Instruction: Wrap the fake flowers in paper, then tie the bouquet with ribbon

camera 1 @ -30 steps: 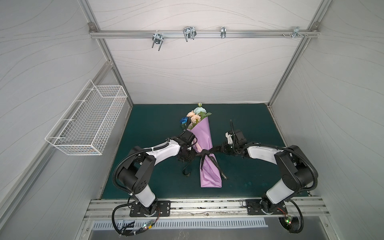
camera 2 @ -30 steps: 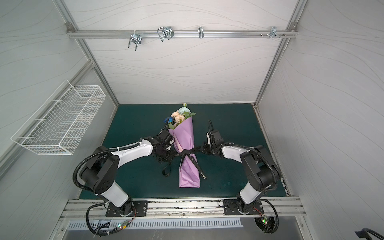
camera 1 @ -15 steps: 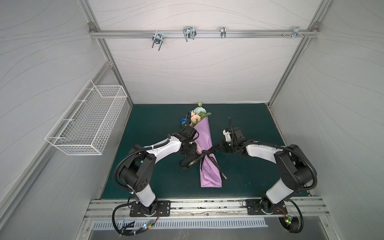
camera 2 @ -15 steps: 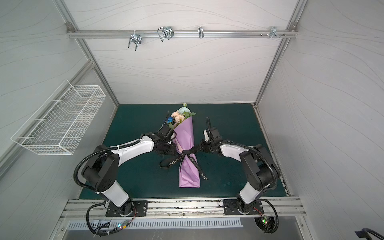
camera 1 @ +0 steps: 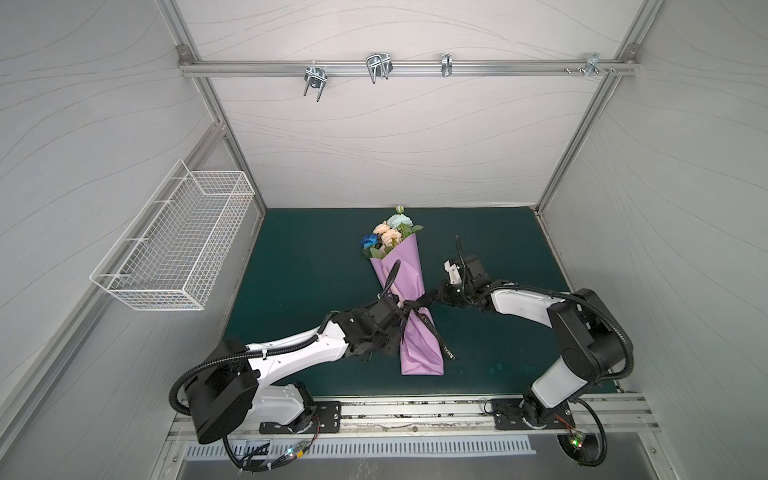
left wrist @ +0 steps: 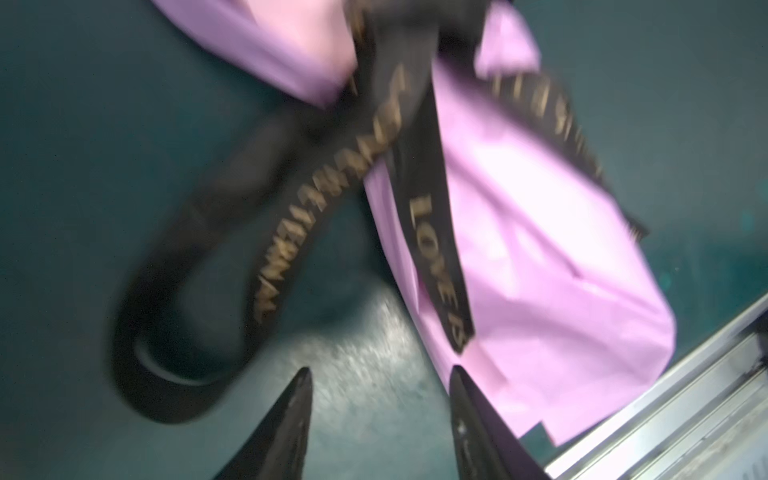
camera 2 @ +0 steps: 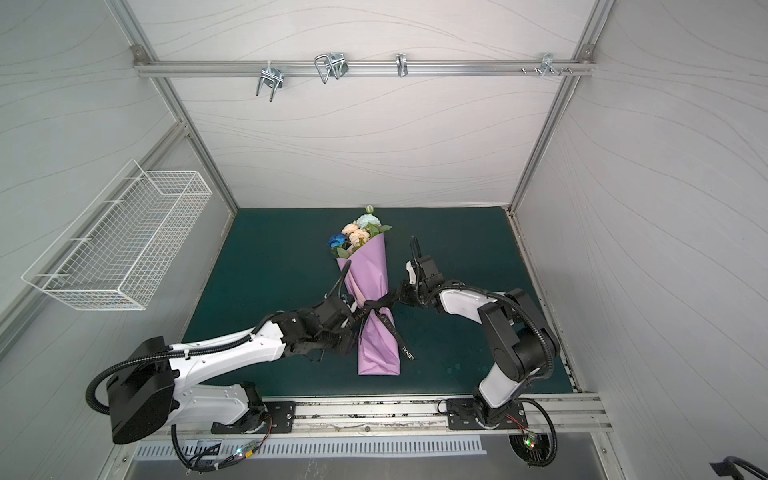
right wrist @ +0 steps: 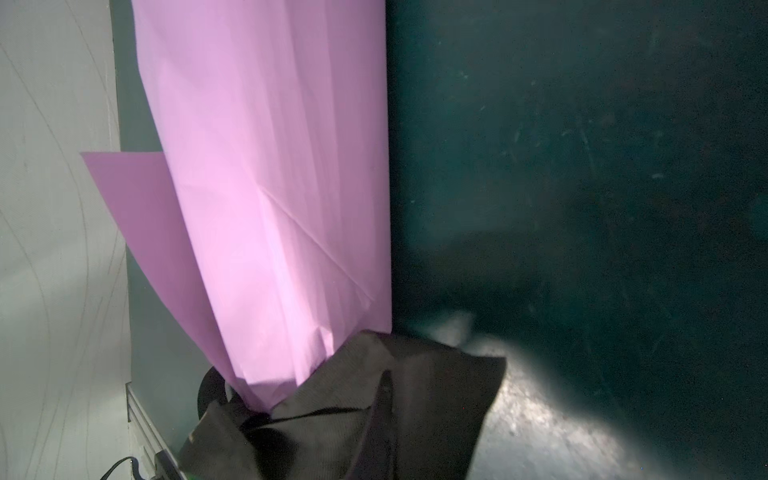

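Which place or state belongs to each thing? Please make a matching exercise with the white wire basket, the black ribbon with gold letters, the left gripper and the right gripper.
Things
1. white wire basket
2. black ribbon with gold letters
3. left gripper
4. right gripper

Places and states
A. shut on the ribbon
B. hangs on the side wall
C. open, holding nothing
D. tied around the lilac paper cone

Pairs: 1-B, 2-D, 3-C, 4-A

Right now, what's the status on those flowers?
Left gripper open, empty. Right gripper shut on the black ribbon, drawn taut. Bouquet lies in lilac paper, ribbon crossed round its middle. Nothing in the way.
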